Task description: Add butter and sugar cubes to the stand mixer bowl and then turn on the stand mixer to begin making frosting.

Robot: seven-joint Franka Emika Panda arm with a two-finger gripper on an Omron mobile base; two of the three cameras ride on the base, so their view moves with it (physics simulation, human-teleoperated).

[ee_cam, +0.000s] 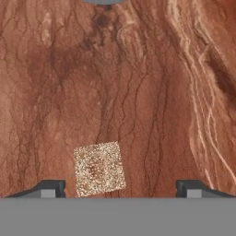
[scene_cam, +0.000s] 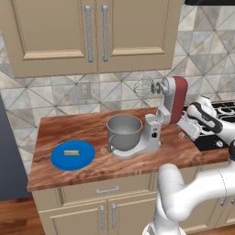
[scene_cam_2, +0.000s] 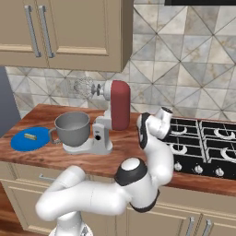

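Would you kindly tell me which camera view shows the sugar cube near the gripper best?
The hand view: the sugar cube lies large and speckled on the wooden counter, between the finger tips. In the left base view it is a tiny speck beside the hand. The right base view hides it behind the arm.

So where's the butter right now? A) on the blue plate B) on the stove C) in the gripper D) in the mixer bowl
A: the butter lies on the blue plate, left of the stand mixer bowl, far from the gripper.
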